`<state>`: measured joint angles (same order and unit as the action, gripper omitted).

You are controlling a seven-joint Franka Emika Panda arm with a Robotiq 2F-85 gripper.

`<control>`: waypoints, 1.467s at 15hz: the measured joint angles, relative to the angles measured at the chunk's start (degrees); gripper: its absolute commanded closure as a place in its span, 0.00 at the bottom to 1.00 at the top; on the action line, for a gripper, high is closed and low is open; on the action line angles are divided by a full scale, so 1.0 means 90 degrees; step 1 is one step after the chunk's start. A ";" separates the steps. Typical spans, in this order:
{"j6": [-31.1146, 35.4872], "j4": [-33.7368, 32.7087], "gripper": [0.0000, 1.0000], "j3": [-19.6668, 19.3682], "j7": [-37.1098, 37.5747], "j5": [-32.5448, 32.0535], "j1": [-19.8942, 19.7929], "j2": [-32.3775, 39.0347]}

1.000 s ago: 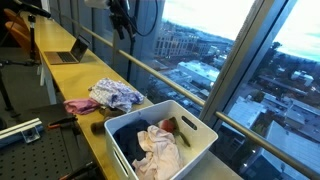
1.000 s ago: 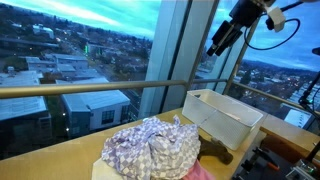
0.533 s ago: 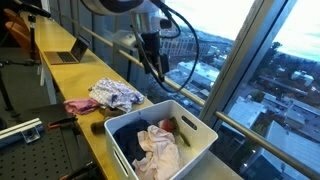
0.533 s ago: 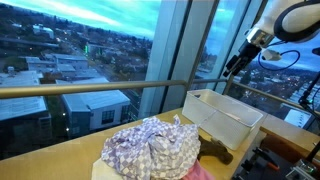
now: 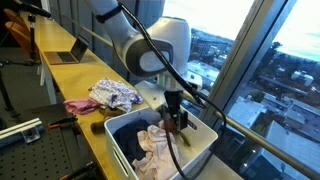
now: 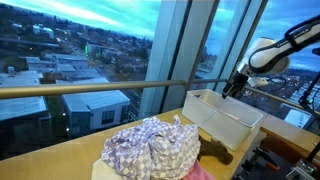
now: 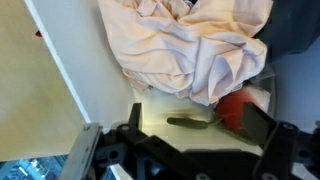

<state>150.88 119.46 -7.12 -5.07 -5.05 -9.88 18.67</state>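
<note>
While the gripper (image 5: 175, 122) hangs above the white bin (image 5: 203, 150) at the end of the worktop (image 5: 60, 75), its jaws stand spread. The wrist view shows the gripper (image 7: 180, 147) with one finger at each lower corner and nothing clamped between them.

Finding 1, bearing. The cream garment (image 7: 190, 50) lies crumpled straight ahead of the jaws, toward the top of the wrist view, apart from the fingers with a strip of bare bin floor (image 7: 150, 112) between. In an exterior view the same cream garment (image 5: 155, 150) fills the near half of the bin, with the gripper beside it at the window side.

Finding 2, axis. The heap has no clean long axis. Its lower hem runs across the wrist view, roughly parallel to the line from finger to finger.

Finding 3, near objects. A red item (image 7: 235, 108) sits just ahead of the right-hand finger in the wrist view, tucked against the garment's edge. A small dark green object (image 7: 190, 122) lies on the floor between the fingers, lengthwise across the view. What it is cannot be told. A dark garment (image 5: 130, 135) occupies the bin's far corner, well apart from the jaws.

Finding 4, outside the bin. A patterned cloth (image 5: 118, 95) and a pink cloth (image 5: 78, 105) lie on the worktop, well apart from the gripper. In an exterior view the gripper (image 6: 235, 88) stands at the bin's (image 6: 225, 120) far rim.
</note>
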 measured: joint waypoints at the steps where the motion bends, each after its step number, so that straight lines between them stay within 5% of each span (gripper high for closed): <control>1: -0.0001 -0.0187 0.00 0.0018 -0.0029 0.0113 -0.0009 0.0282; 10: -0.0146 -0.1601 0.00 0.0100 -0.0034 0.0632 -0.0348 0.2343; 16: -0.0233 -0.1801 0.00 0.0166 -0.0025 0.0640 -0.0405 0.2869; 17: -0.0252 -0.1803 0.25 0.0177 -0.0025 0.0640 -0.0405 0.2918; 19: -0.0260 -0.1810 0.32 0.0185 -0.0016 0.0640 -0.0405 0.3018; 22: -0.0261 -0.1820 0.55 0.0185 0.0032 0.0641 -0.0408 0.3009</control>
<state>148.53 103.08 -5.46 -4.78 0.72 -13.55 45.75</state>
